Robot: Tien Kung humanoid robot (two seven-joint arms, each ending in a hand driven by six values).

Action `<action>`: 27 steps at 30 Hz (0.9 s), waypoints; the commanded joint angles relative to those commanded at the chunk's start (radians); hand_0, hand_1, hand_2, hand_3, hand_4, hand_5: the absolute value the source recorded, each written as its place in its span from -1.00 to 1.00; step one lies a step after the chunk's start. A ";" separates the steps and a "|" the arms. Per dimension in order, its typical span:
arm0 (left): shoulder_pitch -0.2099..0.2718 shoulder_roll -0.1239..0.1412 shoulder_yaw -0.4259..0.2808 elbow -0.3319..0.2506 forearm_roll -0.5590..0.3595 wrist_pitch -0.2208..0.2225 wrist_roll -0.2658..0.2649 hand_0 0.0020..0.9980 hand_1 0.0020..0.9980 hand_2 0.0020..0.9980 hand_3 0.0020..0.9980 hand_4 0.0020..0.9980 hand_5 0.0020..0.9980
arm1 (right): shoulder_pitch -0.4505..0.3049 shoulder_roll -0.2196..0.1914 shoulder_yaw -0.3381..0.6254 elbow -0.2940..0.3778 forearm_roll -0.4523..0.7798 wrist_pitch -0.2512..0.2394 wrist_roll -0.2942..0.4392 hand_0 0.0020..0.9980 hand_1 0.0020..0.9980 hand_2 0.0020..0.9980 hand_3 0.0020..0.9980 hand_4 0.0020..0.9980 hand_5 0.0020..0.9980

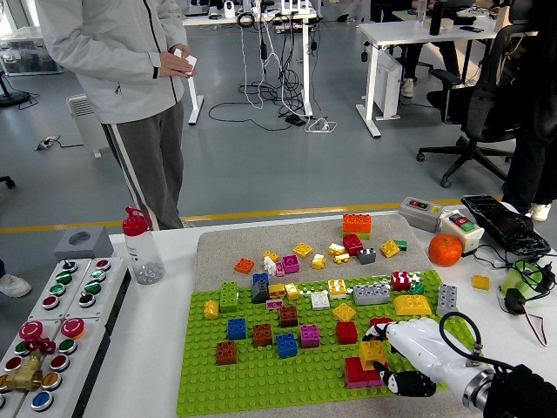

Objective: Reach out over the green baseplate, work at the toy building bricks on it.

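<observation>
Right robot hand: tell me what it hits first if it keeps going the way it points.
The right robot hand points left across the green baseplate. The yellow brick atop the red brick is at its fingertips, probably first; depth is unclear.

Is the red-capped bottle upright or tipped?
Upright. The bottle stands on its base on the white table, left of the grey mat, red cap on top.
</observation>
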 joint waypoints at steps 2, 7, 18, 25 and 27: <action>0.000 0.000 0.000 0.000 0.001 0.000 0.001 0.33 0.22 0.12 -0.12 -0.52 1.00 | 0.000 0.001 -0.001 -0.002 0.000 0.001 -0.001 -0.08 0.06 0.13 0.16 -0.26 -0.65; 0.001 0.000 -0.001 0.000 0.003 0.000 0.002 0.33 0.22 0.12 -0.12 -0.52 1.00 | 0.001 0.002 -0.004 -0.005 0.002 0.002 0.000 -0.07 0.06 0.13 0.16 -0.26 -0.67; 0.005 -0.001 -0.001 0.000 0.004 0.000 0.002 0.33 0.22 0.12 -0.12 -0.52 1.00 | 0.000 0.006 -0.010 -0.007 0.002 0.001 0.000 -0.07 0.07 0.13 0.16 -0.26 -0.68; 0.008 -0.001 0.000 0.000 0.005 0.000 0.003 0.33 0.22 0.11 -0.12 -0.52 1.00 | -0.001 0.010 -0.014 -0.009 0.001 0.002 0.000 -0.07 0.07 0.13 0.16 -0.27 -0.69; 0.008 -0.001 0.000 0.000 0.004 0.000 0.002 0.33 0.22 0.11 -0.12 -0.52 1.00 | 0.000 0.010 -0.015 -0.009 0.000 0.002 0.000 -0.07 0.07 0.13 0.16 -0.27 -0.69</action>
